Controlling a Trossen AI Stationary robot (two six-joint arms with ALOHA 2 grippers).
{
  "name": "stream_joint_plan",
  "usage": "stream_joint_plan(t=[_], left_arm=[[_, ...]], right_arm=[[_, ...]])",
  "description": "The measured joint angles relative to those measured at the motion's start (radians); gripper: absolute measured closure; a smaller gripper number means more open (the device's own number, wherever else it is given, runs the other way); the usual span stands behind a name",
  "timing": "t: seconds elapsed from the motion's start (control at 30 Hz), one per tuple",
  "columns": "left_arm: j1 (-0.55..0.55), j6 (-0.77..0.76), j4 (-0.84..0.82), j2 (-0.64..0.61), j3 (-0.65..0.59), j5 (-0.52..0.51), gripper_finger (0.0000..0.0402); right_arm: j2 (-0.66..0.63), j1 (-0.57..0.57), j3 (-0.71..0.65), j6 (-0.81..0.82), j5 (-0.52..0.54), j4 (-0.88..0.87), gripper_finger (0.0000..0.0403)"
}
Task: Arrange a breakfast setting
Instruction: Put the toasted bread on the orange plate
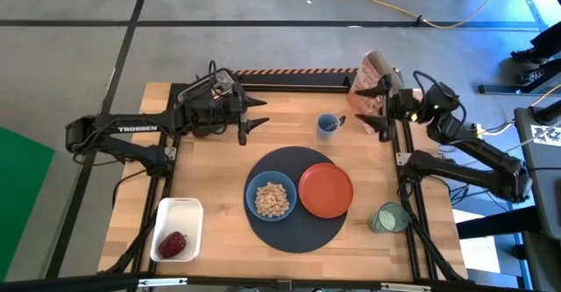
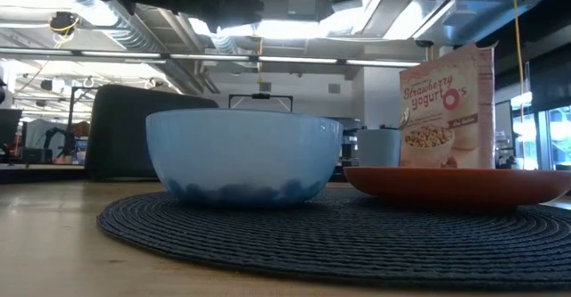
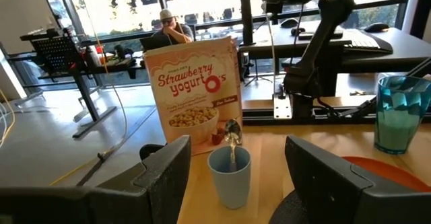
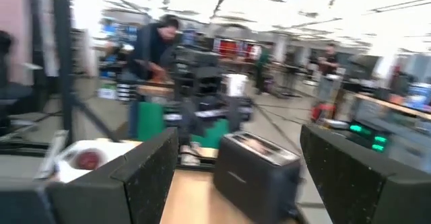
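The light-blue bowl point(image 1: 271, 197) with cereal and the orange-red plate point(image 1: 326, 189) lay on the round dark-navy placemat point(image 1: 294, 232). The left gripper point(image 1: 256, 117) and the right gripper point(image 1: 369, 106) were both spread, holding nothing.

A small blue cup point(image 1: 327, 126) stood on the wooden table point(image 1: 210, 165) near its far edge, while a white rectangular dish point(image 1: 179, 229) sat at the near left corner. A toaster point(image 4: 254, 165) rested at the left side, and a seated person point(image 3: 170, 27) worked in the room behind.
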Motion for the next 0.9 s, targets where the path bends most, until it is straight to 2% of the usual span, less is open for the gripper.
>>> stream_joint_plan(t=[0.27,0.5,0.57,0.63,0.9], left_arm=[[0.000,-0.036,0.004,0.087,0.000,0.000,0.0165],[-0.005,-0.038,0.006,0.129,0.000,0.000,0.0165],[-0.011,-0.038,0.001,0.131,0.000,0.000,0.0165],[-0.023,-0.038,0.004,0.130,0.000,0.001,0.0165],[-0.068,-0.061,-0.015,0.130,0.000,0.000,0.0165]], right_arm=[[0.107,0.254,0.000,-0.030,0.169,0.000,0.0100],[0.194,0.448,0.000,-0.071,0.558,-0.010,0.0100],[0.219,0.487,0.000,-0.094,0.629,-0.013,0.0100],[0.246,0.513,0.000,-0.109,0.663,-0.012,0.0100],[0.327,0.523,-0.001,-0.112,0.683,0.034,0.0101]])
